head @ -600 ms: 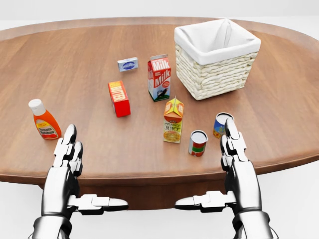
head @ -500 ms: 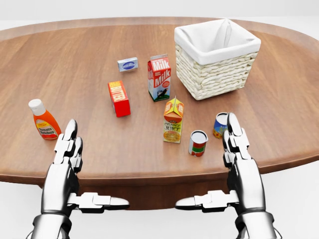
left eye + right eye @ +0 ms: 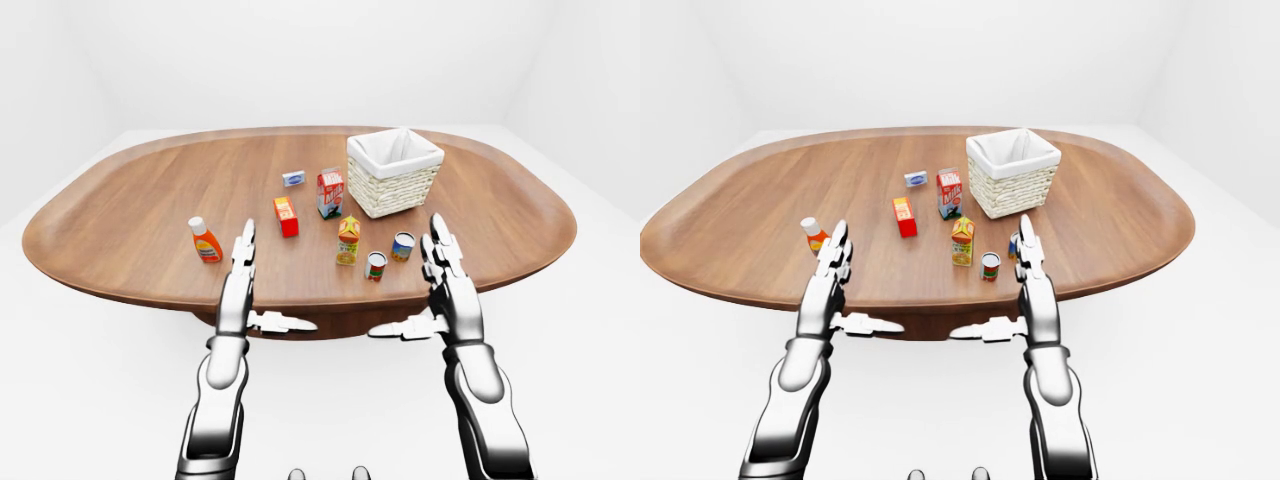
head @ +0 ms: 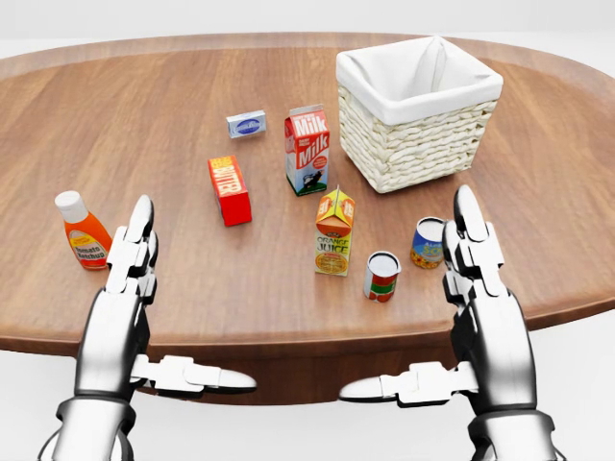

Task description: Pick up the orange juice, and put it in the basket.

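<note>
The orange juice carton [image 4: 333, 233] stands upright on the wooden table [image 4: 154, 106], below the milk carton and at the middle of the head view. The white-lined wicker basket [image 4: 413, 149] sits at the upper right, with nothing visible inside. My left hand [image 4: 123, 317] is open at the lower left, fingers pointing up the table and thumb turned inward. My right hand [image 4: 488, 322] is open at the lower right, to the right of the carton and well apart from it, its fingertips [image 4: 468, 206] beside a blue can. Neither hand holds anything.
A milk carton [image 4: 307, 151], a red box [image 4: 230, 190] and a small blue-white box [image 4: 246, 124] stand above and left of the juice. An orange sauce bottle [image 4: 85, 230] is at the left. A red-white can [image 4: 381, 277] and a blue can [image 4: 429, 242] stand between juice and right hand.
Both hands have risen and reached further over the table's edge. The right hand has also shifted right, uncovering the blue can. The objects and the camera have not moved.
</note>
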Motion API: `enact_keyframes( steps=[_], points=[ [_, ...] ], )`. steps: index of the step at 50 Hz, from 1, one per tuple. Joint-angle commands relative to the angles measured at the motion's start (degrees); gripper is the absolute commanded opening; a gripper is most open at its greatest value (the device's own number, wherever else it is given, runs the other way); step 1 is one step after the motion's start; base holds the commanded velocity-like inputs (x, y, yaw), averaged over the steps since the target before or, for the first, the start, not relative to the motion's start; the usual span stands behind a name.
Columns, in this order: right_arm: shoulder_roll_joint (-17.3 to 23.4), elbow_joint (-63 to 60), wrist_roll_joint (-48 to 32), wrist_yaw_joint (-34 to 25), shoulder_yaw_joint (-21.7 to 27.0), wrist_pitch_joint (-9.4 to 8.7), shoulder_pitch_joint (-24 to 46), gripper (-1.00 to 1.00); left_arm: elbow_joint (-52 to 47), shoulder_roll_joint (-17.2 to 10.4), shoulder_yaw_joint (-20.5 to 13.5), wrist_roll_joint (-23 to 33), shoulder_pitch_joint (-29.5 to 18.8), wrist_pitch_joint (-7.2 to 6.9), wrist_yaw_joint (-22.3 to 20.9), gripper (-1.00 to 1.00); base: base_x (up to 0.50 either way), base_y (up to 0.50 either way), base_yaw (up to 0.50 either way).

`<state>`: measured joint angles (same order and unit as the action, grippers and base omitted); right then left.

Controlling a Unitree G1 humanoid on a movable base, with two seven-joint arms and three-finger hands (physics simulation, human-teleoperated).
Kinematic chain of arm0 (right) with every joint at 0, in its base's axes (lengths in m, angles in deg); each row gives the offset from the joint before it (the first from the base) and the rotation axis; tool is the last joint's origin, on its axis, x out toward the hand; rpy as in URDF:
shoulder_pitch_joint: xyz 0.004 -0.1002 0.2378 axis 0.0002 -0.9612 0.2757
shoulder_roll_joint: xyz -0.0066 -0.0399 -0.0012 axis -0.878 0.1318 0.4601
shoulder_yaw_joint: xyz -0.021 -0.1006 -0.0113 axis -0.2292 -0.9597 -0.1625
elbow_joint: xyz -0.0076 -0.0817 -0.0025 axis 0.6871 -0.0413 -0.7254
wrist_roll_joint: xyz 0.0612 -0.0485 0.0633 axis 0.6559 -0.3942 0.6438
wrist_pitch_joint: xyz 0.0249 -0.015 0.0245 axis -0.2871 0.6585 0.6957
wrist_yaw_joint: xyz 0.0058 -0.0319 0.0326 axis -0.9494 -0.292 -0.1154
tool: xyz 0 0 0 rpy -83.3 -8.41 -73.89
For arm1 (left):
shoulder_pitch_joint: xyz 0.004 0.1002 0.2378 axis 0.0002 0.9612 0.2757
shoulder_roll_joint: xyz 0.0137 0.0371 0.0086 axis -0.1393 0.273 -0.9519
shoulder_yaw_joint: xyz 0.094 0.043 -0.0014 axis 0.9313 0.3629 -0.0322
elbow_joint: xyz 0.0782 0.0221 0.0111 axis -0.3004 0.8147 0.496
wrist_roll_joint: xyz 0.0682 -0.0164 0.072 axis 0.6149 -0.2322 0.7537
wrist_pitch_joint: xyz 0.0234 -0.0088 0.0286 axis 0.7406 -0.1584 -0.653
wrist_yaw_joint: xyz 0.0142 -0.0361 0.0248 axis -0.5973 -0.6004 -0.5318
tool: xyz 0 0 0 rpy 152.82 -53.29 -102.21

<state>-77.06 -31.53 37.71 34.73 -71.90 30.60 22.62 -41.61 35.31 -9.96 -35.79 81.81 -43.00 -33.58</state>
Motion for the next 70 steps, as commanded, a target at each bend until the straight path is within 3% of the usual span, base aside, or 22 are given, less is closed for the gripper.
enact_keyframes(
  steps=[1,8,14,22,37,45,49,70],
  points=[
    [0.0,-4.2,0.2,0.5,1.0,-0.02,0.7,1.0,-4.1,0.0,0.5,0.9,-0.2,-0.95,-1.2,1.0,0.0,0.0,0.0],
    [0.0,-4.7,0.0,0.5,1.0,-0.02,1.2,1.0,-2.9,0.0,0.7,1.2,0.8,-0.43,-1.1,1.0,0.0,-0.2,0.0],
    [0.0,-6.1,-0.6,0.5,0.4,-0.02,1.0,1.0,-3.5,0.0,0.3,1.0,0.8,-0.88,-1.3,1.0,0.0,-0.5,0.0],
    [0.0,-6.2,-0.8,0.2,-0.1,-0.02,0.7,1.0,-0.3,-0.1,0.2,1.8,0.9,1.98,-0.3,1.0,0.0,-0.5,0.0],
    [-0.1,-6.7,-1.2,0.3,-0.5,-0.02,0.9,1.0,-2.8,-0.1,-0.2,2.1,1.2,1.11,-0.2,1.0,0.0,-0.5,0.0],
    [-0.1,-8.0,-2.6,0.3,-1.8,-0.02,0.7,1.0,-6.9,-0.4,-1.0,1.8,1.7,-0.95,-1.0,1.0,0.0,-0.42,0.0],
    [0.2,-7.3,-6.4,2.2,-2.2,-0.02,0.6,1.0,-7.1,-0.5,-1.4,1.4,1.6,-0.85,-1.3,1.0,0.0,0.0,0.0],
    [-0.2,-10.7,-4.1,1.1,-1.3,-0.02,2.5,1.0,-12.9,-1.0,-3.3,0.8,1.5,-0.95,-2.8,1.0,0.0,0.0,0.0]
  ],
)
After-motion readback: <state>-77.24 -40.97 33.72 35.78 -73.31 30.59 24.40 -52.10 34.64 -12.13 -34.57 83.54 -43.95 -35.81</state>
